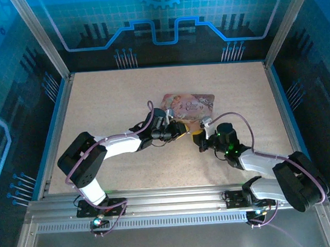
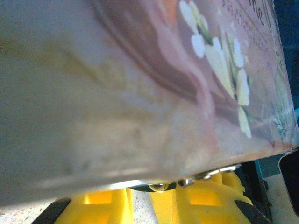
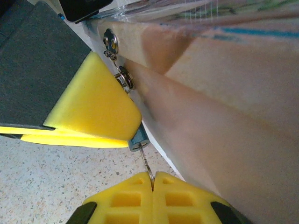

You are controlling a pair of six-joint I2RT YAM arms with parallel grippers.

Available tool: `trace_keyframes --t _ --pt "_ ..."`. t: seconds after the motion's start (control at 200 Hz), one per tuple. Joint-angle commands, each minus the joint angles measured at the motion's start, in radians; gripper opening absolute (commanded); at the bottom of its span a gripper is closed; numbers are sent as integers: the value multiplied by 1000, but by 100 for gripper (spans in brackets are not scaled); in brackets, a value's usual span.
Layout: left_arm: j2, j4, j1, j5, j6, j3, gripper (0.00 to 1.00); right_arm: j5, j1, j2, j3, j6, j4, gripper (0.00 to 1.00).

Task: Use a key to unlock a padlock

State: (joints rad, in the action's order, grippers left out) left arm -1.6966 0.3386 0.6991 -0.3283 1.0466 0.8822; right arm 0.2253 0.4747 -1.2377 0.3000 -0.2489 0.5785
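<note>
Two tools meet beside the pink tin (image 1: 189, 106): left tool (image 3: 124, 135) pinches the padlock (image 3: 138, 138), right tool (image 3: 153, 178) pinches the key (image 3: 147, 163), its tip only at the keyhole. Push your right wrist forward gently, keeping the key straight.

On the speckled beige table (image 1: 113, 98) in front of me lies a flat pink tin box (image 1: 193, 106) near the middle, its lid printed with a picture and pale flowers. Blue-lit patterned walls (image 1: 164, 23) close in three sides. A slotted metal rail (image 1: 175, 204) runs along my near edge.
</note>
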Motion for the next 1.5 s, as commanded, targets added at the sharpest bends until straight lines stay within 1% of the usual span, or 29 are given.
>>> trace_keyframes --t 0.0,0.23,0.42,0.55,0.675,0.895,1.07,1.231,1.346,1.496 --pt "27 50 29 -115 21 35 17 77 18 -23 63 -4 105 0" --pt "8 79 28 -117 36 29 17 79 32 -63 86 -23 153 0" --pt "15 80 29 -117 37 22 17 110 19 -79 112 0 128 0" --pt "25 80 29 -119 37 19 17 105 -5 -98 112 25 107 0" --pt "28 77 29 -120 35 18 17 148 -45 -122 103 8 134 0" --pt "15 85 31 -120 38 23 17 197 -34 -142 136 -36 153 0" --pt "-17 109 32 -118 47 29 17 153 10 -169 156 -54 156 0" --pt "-59 128 33 -120 55 41 17 127 17 -232 162 -98 176 0" --pt "-86 141 33 -116 58 41 17 103 18 -262 168 -114 156 0" --pt "-118 163 33 -97 64 32 21 74 15 -270 180 -101 86 0"
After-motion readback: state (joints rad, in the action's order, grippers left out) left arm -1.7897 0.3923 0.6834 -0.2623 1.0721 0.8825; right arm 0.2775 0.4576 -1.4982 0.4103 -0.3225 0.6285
